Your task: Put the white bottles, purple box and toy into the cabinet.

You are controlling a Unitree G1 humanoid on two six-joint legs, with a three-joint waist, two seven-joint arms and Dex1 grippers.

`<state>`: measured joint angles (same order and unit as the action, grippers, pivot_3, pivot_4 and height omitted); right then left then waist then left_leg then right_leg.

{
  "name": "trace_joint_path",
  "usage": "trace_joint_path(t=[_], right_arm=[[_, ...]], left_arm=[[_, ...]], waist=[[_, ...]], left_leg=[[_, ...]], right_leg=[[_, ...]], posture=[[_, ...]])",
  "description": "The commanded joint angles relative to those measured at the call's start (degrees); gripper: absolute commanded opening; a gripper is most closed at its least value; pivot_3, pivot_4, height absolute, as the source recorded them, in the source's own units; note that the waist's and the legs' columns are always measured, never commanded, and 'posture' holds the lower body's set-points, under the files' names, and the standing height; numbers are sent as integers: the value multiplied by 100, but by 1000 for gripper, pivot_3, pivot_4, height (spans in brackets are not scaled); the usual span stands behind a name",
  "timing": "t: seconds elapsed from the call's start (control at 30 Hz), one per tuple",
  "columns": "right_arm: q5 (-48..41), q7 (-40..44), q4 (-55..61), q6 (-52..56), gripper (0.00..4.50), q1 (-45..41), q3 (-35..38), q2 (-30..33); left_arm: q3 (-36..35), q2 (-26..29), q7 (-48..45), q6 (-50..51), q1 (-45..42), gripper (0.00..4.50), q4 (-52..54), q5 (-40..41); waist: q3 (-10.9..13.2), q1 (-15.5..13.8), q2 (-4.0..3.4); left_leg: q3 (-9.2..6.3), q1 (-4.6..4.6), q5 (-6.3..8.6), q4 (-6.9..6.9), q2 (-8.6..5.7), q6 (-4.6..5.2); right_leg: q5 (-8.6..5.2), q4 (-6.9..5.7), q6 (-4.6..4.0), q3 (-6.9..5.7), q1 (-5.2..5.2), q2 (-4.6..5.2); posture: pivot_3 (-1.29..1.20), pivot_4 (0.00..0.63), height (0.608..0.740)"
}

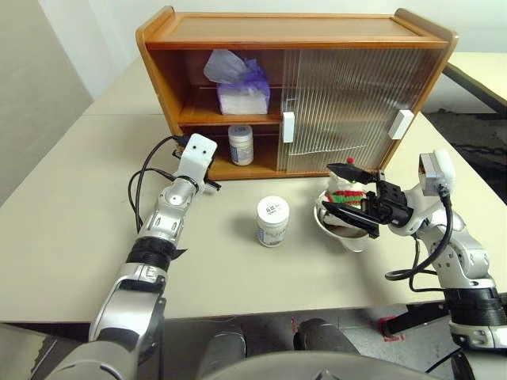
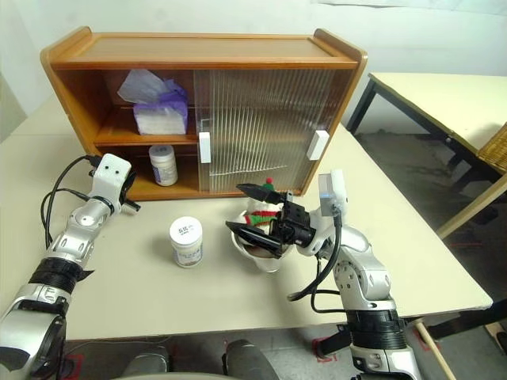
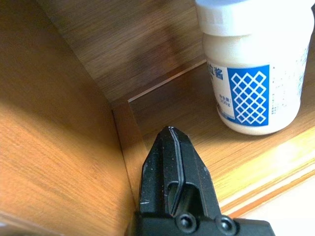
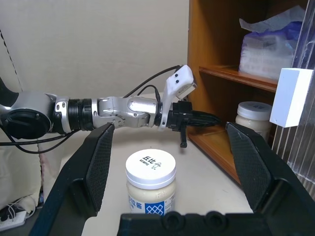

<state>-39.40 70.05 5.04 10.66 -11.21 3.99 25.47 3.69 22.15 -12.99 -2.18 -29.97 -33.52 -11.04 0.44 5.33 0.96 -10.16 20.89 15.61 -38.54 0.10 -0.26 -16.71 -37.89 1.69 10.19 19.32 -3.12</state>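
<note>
The box sits on the upper shelf of the cabinet, in its open left half, and one bottle stands on the lower shelf just beneath it. That leaves two things out on the bench: the second bottle, upright in front of the cabinet, and the toy, which lies in a white bowl to the right.

The left gripper is at the mouth of the lower shelf, fingers pressed together and holding nothing, with the shelved bottle standing just beside it but apart. The step in hand looks like the end of that bottle's placing (the arm is free to come out).

The right gripper hovers with its fingers spread wide and empty, pointing across the bench toward the loose bottle, with the toy and bowl right beside it in the head views.

The next move is likely a pick: either the right gripper drops around the bench bottle, or it goes for the toy. Either way the left arm should clear the opening first, since only the left half of the cabinet stands open.
</note>
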Motion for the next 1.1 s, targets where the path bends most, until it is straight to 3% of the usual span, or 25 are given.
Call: trace_joint_path(t=[0.03, 0.47, 1.1], right_arm=[[57, 15, -11, -40, 4500, -46, -31, 0], [12, 7, 90, 2, 4500, 116, 20, 65], [39, -109, 193, -58, 4500, 258, 23, 60]], left_arm=[[217, -71, -71, -129, 35, 32, 175, -118], [82, -100, -59, -190, 139, 32, 467, 6], [432, -17, -85, -104, -781, 32, -742, -411]], waist=[[0, -10, 0], [0, 62, 0], [0, 151, 0]], left_leg=[[0, 0, 0, 0, 0, 0], [0, -5, 0, 8, 0, 0], [0, -4, 1, 11, 1, 1]], right_leg=[[0, 1, 0, 0, 0, 0], [1, 1, -3, -1, 0, 0], [0, 2, 2, 1, 0, 0]], posture=[[-191, 0, 740], [-188, 0, 740], [-222, 0, 740]])
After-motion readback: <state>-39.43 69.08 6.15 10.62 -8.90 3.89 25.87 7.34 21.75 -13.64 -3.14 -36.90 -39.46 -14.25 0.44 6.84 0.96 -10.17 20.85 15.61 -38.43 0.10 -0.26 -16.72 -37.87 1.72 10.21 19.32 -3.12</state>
